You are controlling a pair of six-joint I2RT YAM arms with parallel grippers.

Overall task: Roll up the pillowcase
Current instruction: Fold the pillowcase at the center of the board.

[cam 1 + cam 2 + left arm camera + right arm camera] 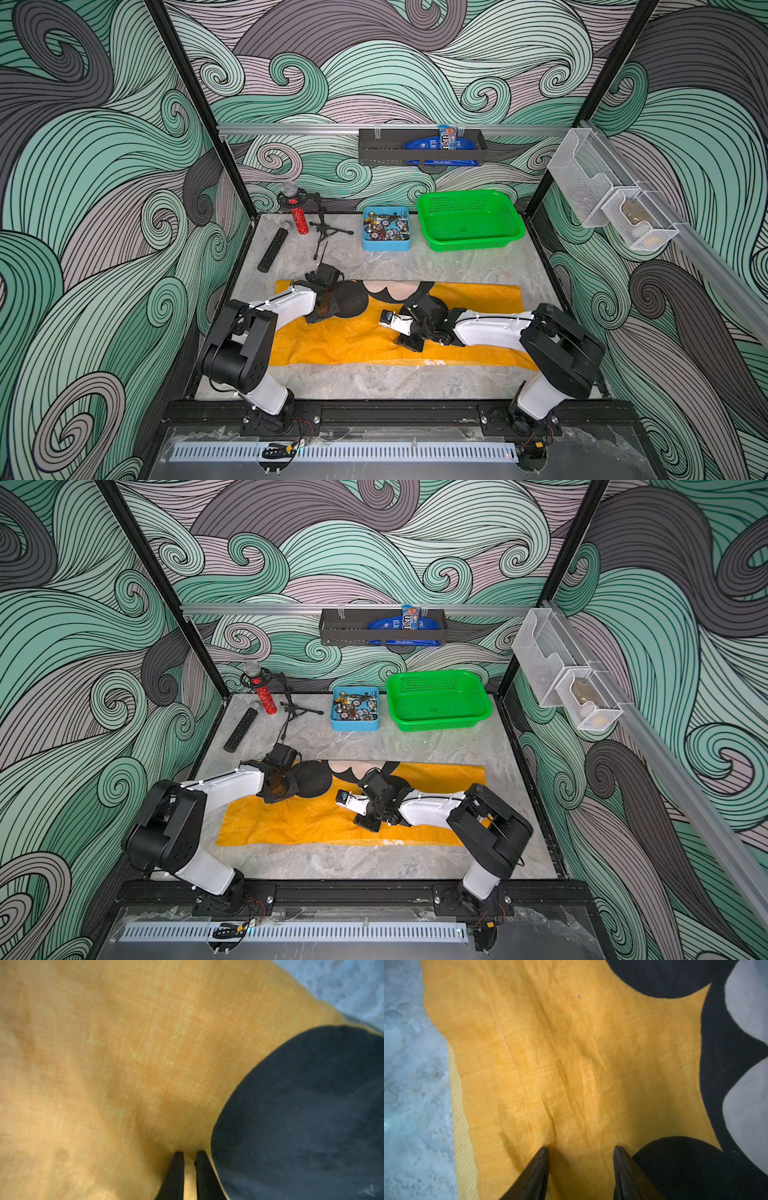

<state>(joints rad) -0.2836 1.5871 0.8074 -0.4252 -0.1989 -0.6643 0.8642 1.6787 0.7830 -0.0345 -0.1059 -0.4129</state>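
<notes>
The pillowcase (478,297) (449,777) lies flat as a long mustard-yellow band across the marble table, with a black and beige mouse print at its far edge. My left gripper (326,312) (189,1154) points down onto the yellow cloth (124,1064), right beside the round black ear print (301,1115). Its jaws stand a narrow slit apart with cloth showing in the gap. My right gripper (411,309) (581,1148) hangs open over the middle of the fabric (571,1053), tips at the cloth, nothing between them.
Along the back stand a green basket (473,245), a blue box (386,247) of small metal parts, a tripod (328,230), a red microphone (298,216) and a black remote (272,249). A dark shelf (419,149) hangs on the back wall, mesh bins (615,203) on the right wall.
</notes>
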